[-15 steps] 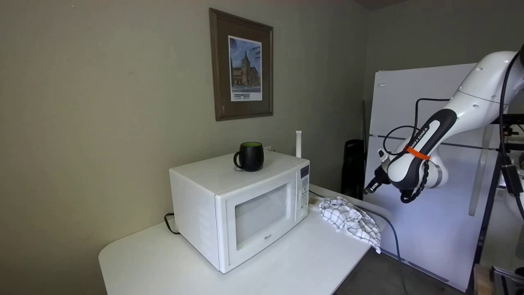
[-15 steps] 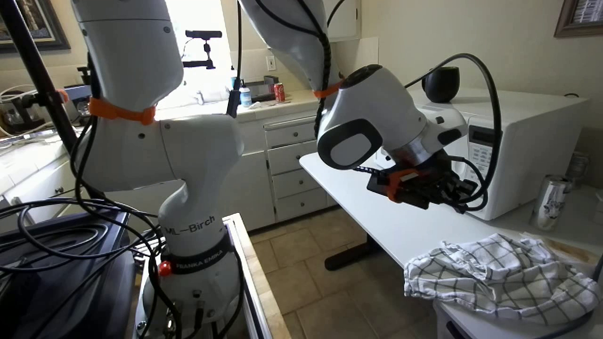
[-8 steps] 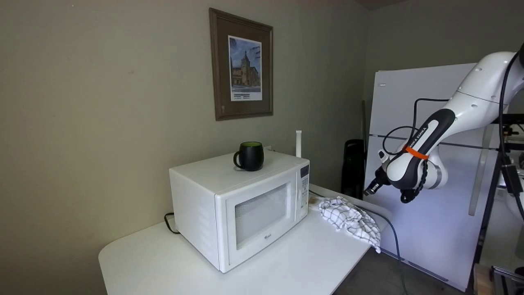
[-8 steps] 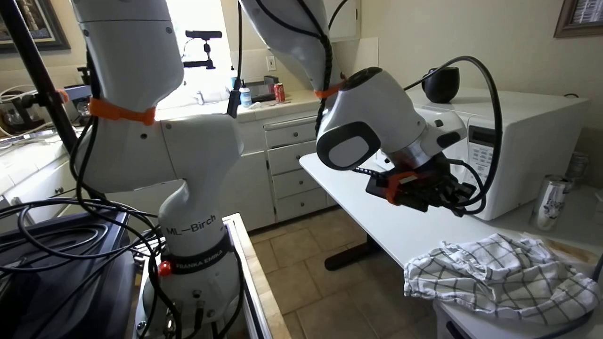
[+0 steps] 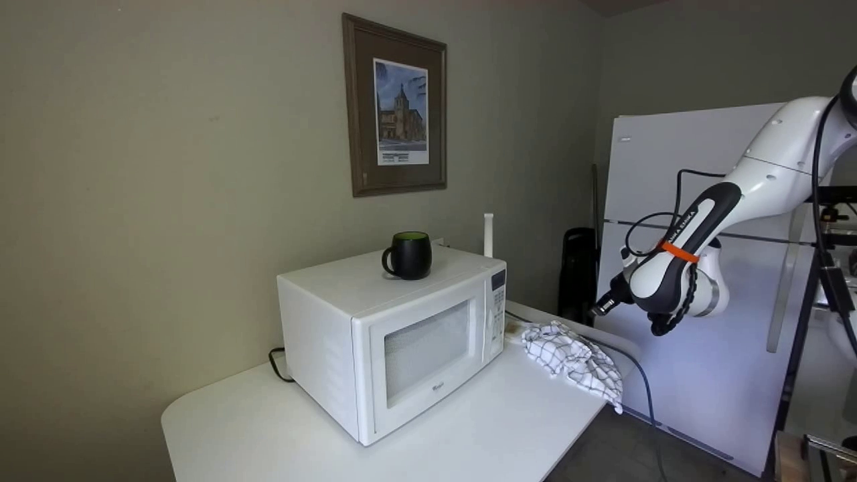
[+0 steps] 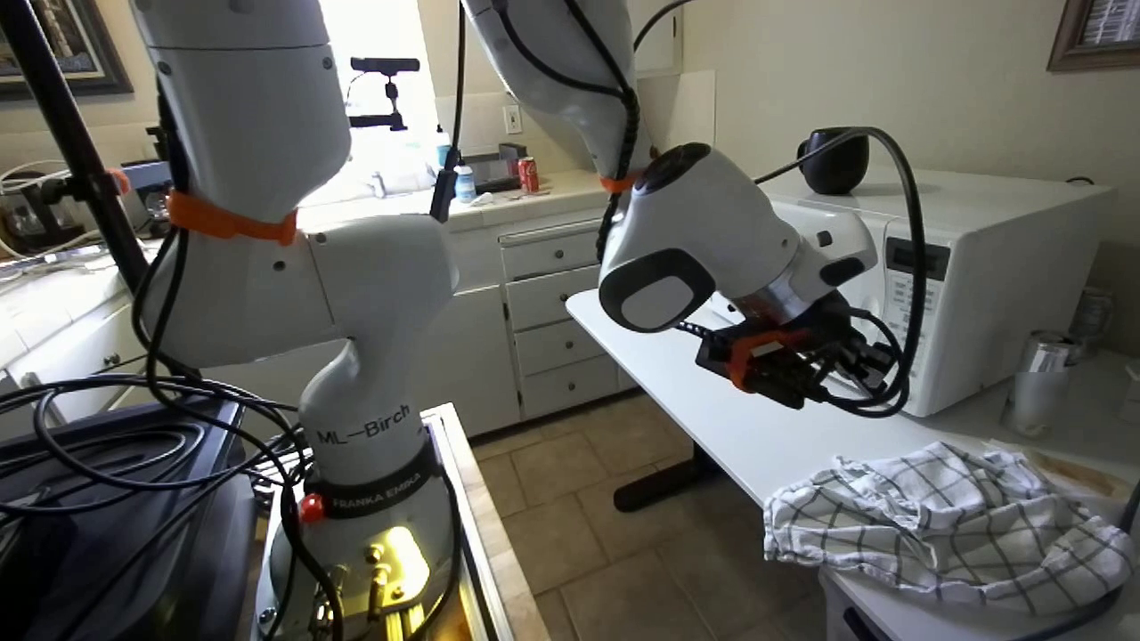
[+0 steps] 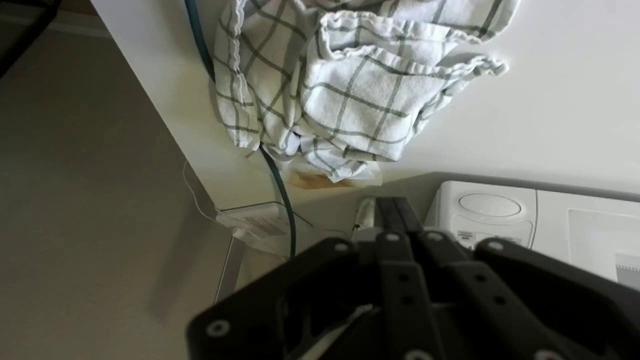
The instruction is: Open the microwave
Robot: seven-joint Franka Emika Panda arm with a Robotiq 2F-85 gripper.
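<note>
The microwave (image 5: 392,341) stands on the white table (image 5: 469,438), its door (image 5: 428,349) closed flush with the body and its control panel (image 5: 497,314) at the end nearer the robot. A black mug (image 5: 413,258), green inside, sits upright on top. In an exterior view the gripper (image 7: 398,202) hangs in the air well apart from the door, angled downward at the end of the arm (image 6: 704,231). Its fingers (image 7: 387,215) lie against each other — a narrow, joined pair in the wrist view, seen just beside the panel's corner. A crumpled checked cloth (image 6: 944,530) lies at the table's edge, with a dark cable (image 7: 284,195) passing under it. Near the microwave's side stands a silver can (image 6: 1051,347), its lower part smeared in the picture. A white refrigerator (image 5: 703,375) stands behind the arm, and a framed picture (image 5: 395,177) hangs on the wall — higher than the mug.
</note>
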